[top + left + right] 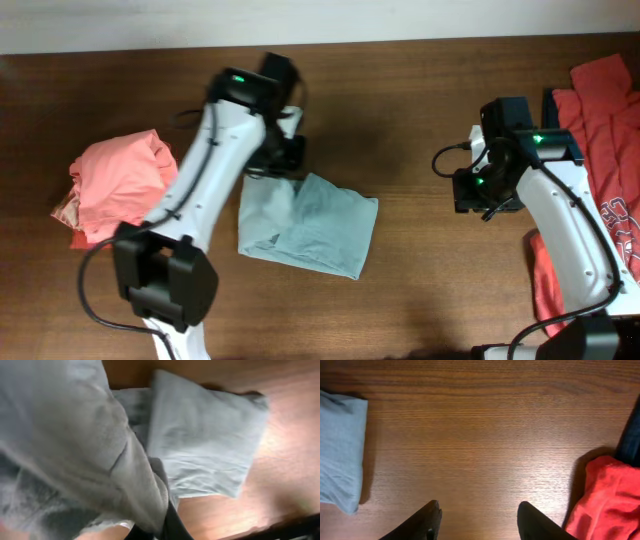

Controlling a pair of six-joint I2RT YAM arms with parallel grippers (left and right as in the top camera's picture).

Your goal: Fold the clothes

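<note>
Seen from overhead, the pale grey-blue T-shirt (310,225) lies at the middle of the table (420,110). It is already brought in to a rough rectangle, though its edge toward 11 o'clock is bunched and raised under the left gripper (282,155). A crumpled coral pile (115,185) sits at 9 o'clock of it, well apart. Loose coral-red shirts (605,140), one with white print, spread along the 3 o'clock edge and are cut off by the frame. The fold of one garment looks partly done and the others appear untouched; no navy garment can be picked out. The right gripper (480,190) hangs over bare wood between the grey-blue shirt and the red ones.

The left wrist view is mostly filled by blurred grey cloth draped close to the lens at 9 o'clock. The folded part lies flat toward 1 o'clock. Only a dark sliver of finger (169,522) shows at 6 o'clock with cloth running into it, so the claw reads as clenched on a fold of the T-shirt.

The right wrist view shows two fingertips (432,520) spread with only wood between them: released, holding nothing. The grey-blue shirt's corner is at 9 o'clock and red cloth at 4 o'clock. A dark strip (631,435) at 3 o'clock is too cropped to name.
</note>
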